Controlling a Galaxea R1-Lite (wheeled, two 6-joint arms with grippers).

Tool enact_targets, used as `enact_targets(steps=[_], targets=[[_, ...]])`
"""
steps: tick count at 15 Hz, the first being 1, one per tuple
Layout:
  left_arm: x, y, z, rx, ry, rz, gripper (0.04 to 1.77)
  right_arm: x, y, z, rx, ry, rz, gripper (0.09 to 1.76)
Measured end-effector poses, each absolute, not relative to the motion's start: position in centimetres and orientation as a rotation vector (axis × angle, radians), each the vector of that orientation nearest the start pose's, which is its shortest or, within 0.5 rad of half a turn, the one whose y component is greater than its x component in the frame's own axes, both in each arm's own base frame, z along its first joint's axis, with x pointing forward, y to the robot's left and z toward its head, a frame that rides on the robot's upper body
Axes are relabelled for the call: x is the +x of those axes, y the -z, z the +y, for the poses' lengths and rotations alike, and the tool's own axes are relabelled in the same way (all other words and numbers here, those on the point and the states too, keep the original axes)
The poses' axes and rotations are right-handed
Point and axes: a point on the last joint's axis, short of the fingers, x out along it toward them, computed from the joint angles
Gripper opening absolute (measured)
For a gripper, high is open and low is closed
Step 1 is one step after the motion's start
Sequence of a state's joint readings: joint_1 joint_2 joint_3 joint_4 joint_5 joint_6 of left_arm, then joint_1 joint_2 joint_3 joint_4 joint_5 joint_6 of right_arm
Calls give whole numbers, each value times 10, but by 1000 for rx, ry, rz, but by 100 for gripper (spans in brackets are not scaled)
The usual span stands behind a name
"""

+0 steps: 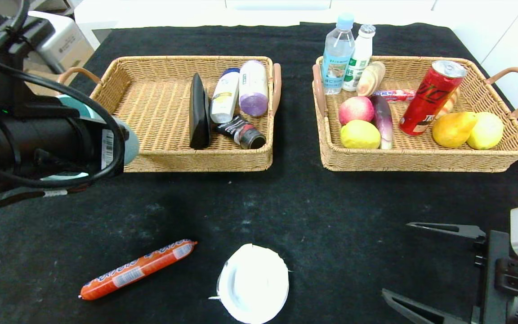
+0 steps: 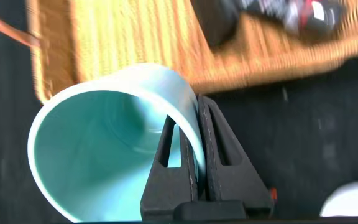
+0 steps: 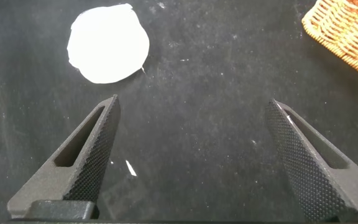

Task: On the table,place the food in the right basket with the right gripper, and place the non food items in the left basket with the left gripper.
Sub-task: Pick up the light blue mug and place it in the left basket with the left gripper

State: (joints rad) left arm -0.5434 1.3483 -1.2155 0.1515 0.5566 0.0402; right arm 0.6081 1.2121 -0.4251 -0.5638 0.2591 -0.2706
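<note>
My left gripper (image 2: 187, 106) is shut on the wall of the pale teal mug (image 2: 104, 143), one finger inside and one outside. It holds the mug (image 1: 129, 145) in the air just off the front left corner of the left basket (image 1: 160, 157). On the table (image 1: 286, 202), the orange sausage (image 1: 137, 270) and the white lid (image 1: 253, 283) lie near the front edge. My right gripper (image 1: 395, 258) stands open at the front right, nothing between its fingers, and the lid (image 3: 107, 43) lies beyond it. The right basket (image 1: 421, 159) holds the red can (image 1: 430, 99), the peach (image 1: 355, 109) and the bread roll (image 1: 371, 77).
The left basket also holds a flat black item (image 1: 199, 112), two bottles and a dark tube. The right basket also carries two drink bottles (image 1: 337, 54), lemons, a pear and an eggplant. A grey box (image 1: 59, 38) sits beyond the table's far left corner.
</note>
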Motion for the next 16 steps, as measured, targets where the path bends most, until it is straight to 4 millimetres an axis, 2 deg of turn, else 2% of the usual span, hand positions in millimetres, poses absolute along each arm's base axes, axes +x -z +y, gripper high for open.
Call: enact_targets(steps=[5, 8, 12, 16], targets=[[203, -322, -99, 168, 18, 215, 20, 139, -186, 102, -294, -882, 122, 170], [217, -331, -106, 154, 35, 128, 20, 140, -185, 102, -295, -881, 128, 170], [244, -327, -116, 175, 38, 101, 20, 140, -185, 102, -294, -880, 124, 171], [278, -327, -112, 157, 14, 60, 20, 141, -186, 101, -293, -870, 120, 171]])
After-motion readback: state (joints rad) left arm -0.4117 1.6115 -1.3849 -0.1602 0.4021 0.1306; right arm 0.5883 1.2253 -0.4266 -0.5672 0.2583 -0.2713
